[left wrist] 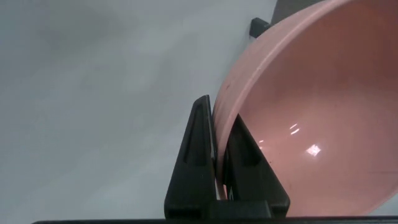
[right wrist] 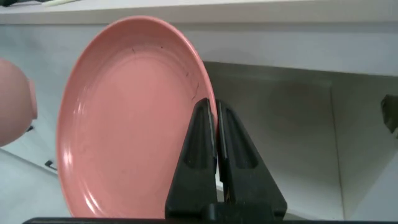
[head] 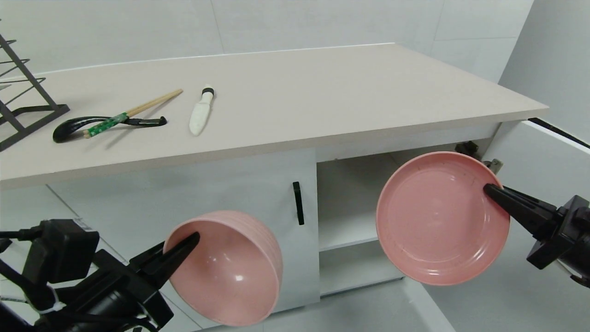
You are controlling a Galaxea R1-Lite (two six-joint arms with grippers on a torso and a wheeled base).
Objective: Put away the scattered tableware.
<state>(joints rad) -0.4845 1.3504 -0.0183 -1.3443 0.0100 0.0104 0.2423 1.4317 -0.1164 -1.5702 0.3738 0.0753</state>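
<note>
Left hand [head: 191, 240]: clenched on the rim of a pink bowl [head: 230, 272], one finger inside the rim and the other outside against the wall, as the left wrist view shows. The bowl is tipped on its side with its mouth toward the robot. It extends from the fingertips toward the robot's right and is carried in the air, low in front of the closed cabinet door [head: 221, 189], whose black handle [head: 298, 203] is just beside it. Right hand [head: 486, 188]: pinched shut on the rim of a pink plate [head: 438, 216], with the fingertips at the plate's right edge. The plate stands on edge with its face toward the robot and spreads from the hand toward the robot's left. It is held in the air below the counter [head: 322, 87] edge, before the open cabinet compartment [head: 345, 198] and its inner shelf [head: 350, 240]. Bowl and plate are apart, with the door handle between them. On the counter, toward its left end, a black spoon [head: 69, 129] lies flat, and a pair of wooden chopsticks [head: 138, 108] with green-patterned ends is laid across its handle. A white utensil with a black band [head: 200, 115] lies near the chopsticks, on their right, apart from them. A dark wire rack [head: 18, 110] stands at the counter's far left, near the spoon's bowl. All counter items are well apart from both hands.
</note>
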